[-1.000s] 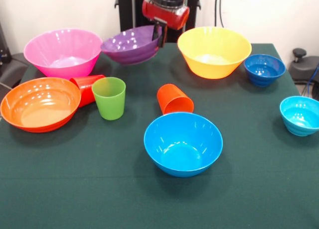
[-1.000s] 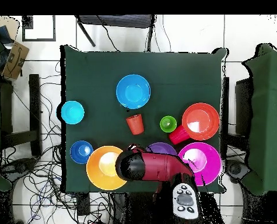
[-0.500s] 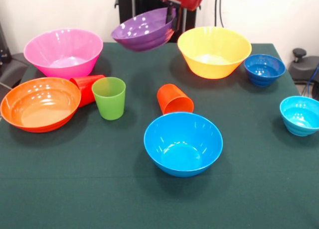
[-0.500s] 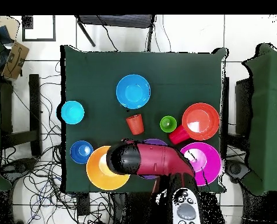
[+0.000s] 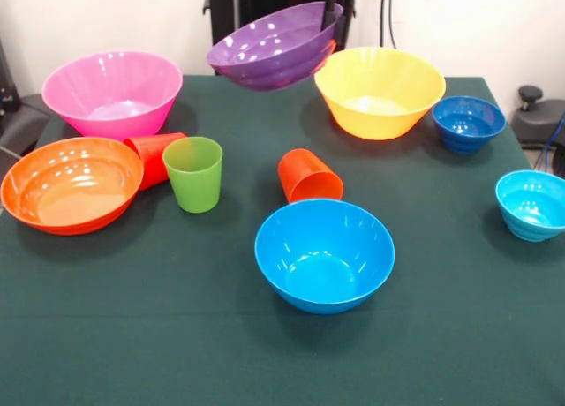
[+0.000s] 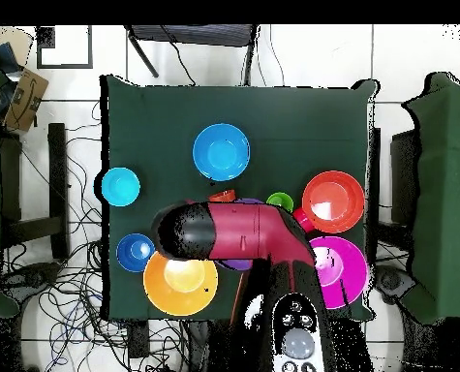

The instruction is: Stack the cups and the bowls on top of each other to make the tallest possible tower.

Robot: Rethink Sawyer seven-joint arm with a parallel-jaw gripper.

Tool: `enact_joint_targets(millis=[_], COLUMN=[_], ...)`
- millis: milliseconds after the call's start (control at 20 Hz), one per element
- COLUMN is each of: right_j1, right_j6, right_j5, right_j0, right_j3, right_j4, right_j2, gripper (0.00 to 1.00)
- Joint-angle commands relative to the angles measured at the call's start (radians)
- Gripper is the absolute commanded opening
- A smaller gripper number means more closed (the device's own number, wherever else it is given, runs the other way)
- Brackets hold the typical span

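Observation:
My gripper [image 5: 328, 16] comes down from the top edge of the front view. It is shut on the far right rim of the purple bowl [image 5: 274, 46] and holds it tilted, high above the table. The blue bowl [image 5: 324, 254] stands upright near the table's middle; it also shows in the overhead view [image 6: 221, 152]. The green cup [image 5: 195, 173] stands upright. The red cup [image 5: 154, 157] and the orange cup [image 5: 309, 176] lie on their sides. In the overhead view the arm [image 6: 233, 232] hides the gripper and most of the purple bowl.
The pink bowl [image 5: 113, 93] and the orange bowl [image 5: 69, 184] stand at the left. The yellow bowl [image 5: 380, 90], the small dark blue bowl [image 5: 468, 122] and the small cyan bowl [image 5: 532, 203] stand at the right. No bowl or cup is stacked on another.
The gripper has carried the purple bowl farther up and to the right in the front view. In the overhead view the arm has reached farther over the table.

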Motion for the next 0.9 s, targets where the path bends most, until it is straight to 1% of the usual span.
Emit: enact_joint_targets(millis=[50,250,500,600,900], right_j1=[0.040,0.092,0.159,0.185,0.271], right_j6=[-0.207,-0.193,-0.202,-0.204,-0.177], right_j5=[0.099,0.077,0.071,0.067,-0.005], right_j0=[-0.036,-0.041,-0.038,-0.039,-0.051], right_j3=[-0.143,-0.188,-0.278,-0.301,-0.340], right_j4=[-0.039,-0.065,-0.120,-0.137,-0.181], right_j2=[0.163,0.180,0.173,0.169,0.163], gripper=[0.00,0.00,0.00,0.00,0.00])
